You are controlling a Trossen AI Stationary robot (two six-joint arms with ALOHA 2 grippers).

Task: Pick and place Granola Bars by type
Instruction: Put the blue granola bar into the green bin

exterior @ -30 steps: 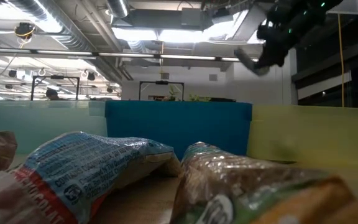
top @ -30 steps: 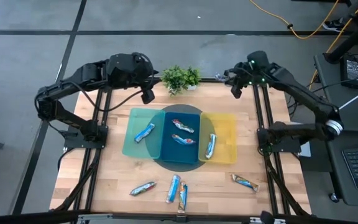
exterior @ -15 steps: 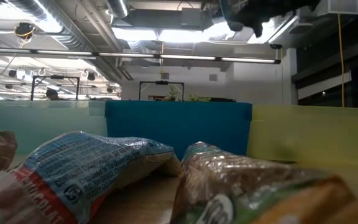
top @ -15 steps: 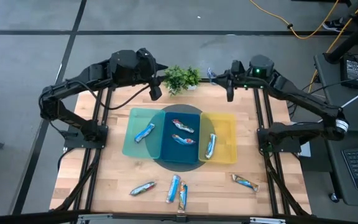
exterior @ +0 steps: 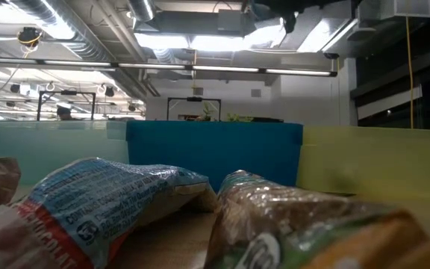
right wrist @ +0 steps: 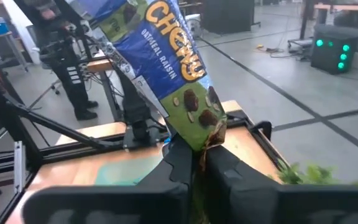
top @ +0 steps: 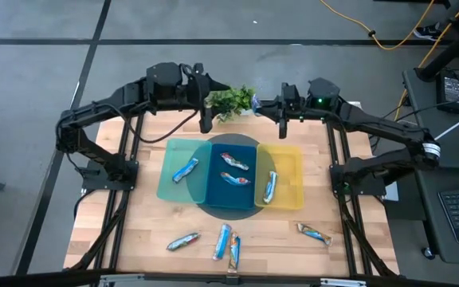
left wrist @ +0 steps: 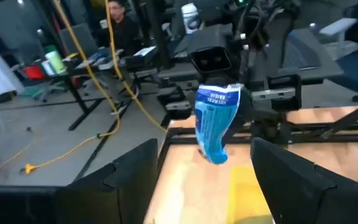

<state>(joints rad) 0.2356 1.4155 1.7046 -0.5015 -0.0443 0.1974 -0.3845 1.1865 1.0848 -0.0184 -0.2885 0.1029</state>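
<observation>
The granola bar in hand (right wrist: 166, 68) is a blue and green wrapper marked as chewy oatmeal raisin. It hangs in the air, up behind the blue bin (top: 229, 191) and over the back edge of the table, close to the potted plant (top: 231, 100). The right gripper (right wrist: 197, 163) has its fingers pinched tight on one crimped end of the wrapper, and the rest of the bar sticks out free beyond them.

The left gripper (top: 206, 119) is also behind the blue bin, on the other side of the plant, and faces the right one. Its fingers (left wrist: 129, 180) are spread wide and hold nothing. In its wrist view the bar shows between them but farther off, apart from both.

Of the other bars, two lie in the blue bin, one in the teal bin (top: 170, 187) beside it and one in the yellow bin (top: 292, 163) on its other side. Four more lie loose on the wood in front of the blue bin.

This looks like the carry-and-sort step, with roughly half the bars still to place. To do it well, the bin should be chosen by matching this wrapper against the bars already lying there. The bar should then travel high enough to pass the bin walls. It is best lowered until its free end is close above the floor of that bin before the fingers part, because a thin foil pinch can slip or swing. The wide left gripper should stay out of the path.
</observation>
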